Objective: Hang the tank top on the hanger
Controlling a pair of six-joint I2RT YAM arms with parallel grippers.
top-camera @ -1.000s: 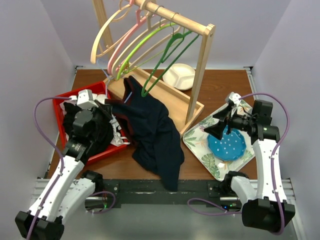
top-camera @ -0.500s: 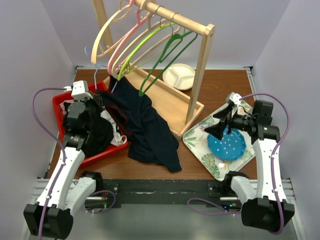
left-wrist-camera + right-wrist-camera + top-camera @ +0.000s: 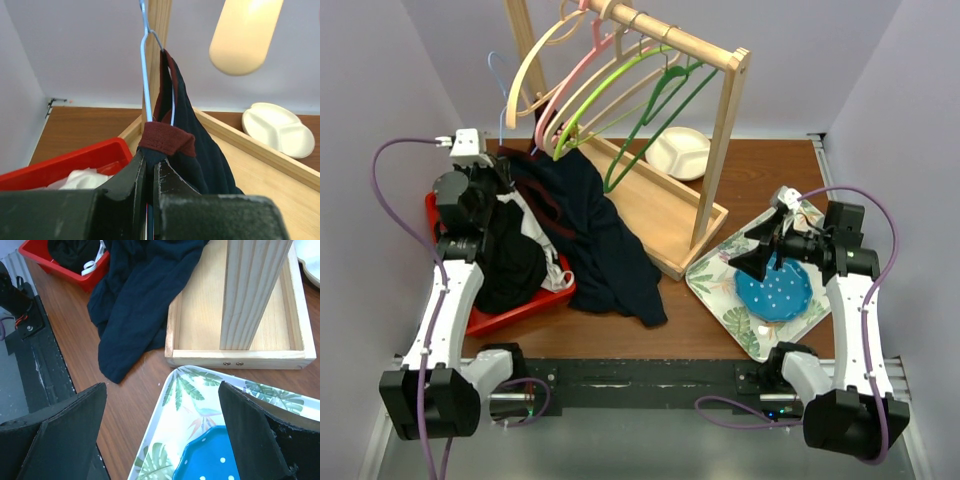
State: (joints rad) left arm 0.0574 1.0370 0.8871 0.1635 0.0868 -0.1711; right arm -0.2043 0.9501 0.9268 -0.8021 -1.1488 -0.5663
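Left gripper (image 3: 149,166) is pinching, jaws almost closed, the tank top (image 3: 200,145) by its red trim where it is wrapping the hanger (image 3: 145,65) wire; the navy cloth is trailing down onto the table (image 3: 770,170). Right gripper (image 3: 757,262) is hovering spread wide, empty. Dressing seems to be under way; the next move is calling for seating the other strap.

- Tank top (image 3: 610,250), centre: dark navy with dark red trim.
- Hanger (image 3: 145,65), 11 o'clock: light blue.
- Bin (image 3: 520,310), 9 o'clock: red. The clothes heap (image 3: 510,270) in it is black and the cloth (image 3: 85,177) white.
- Tray (image 3: 720,295), 4 o'clock: white with a green leaf print.
- Plate (image 3: 775,292) on the tray: blue with white dots.
- Dish (image 3: 678,152), 1 o'clock: cream white.
- Rack (image 3: 722,150): pale wood.
- Table (image 3: 770,170): reddish-brown wood grain.
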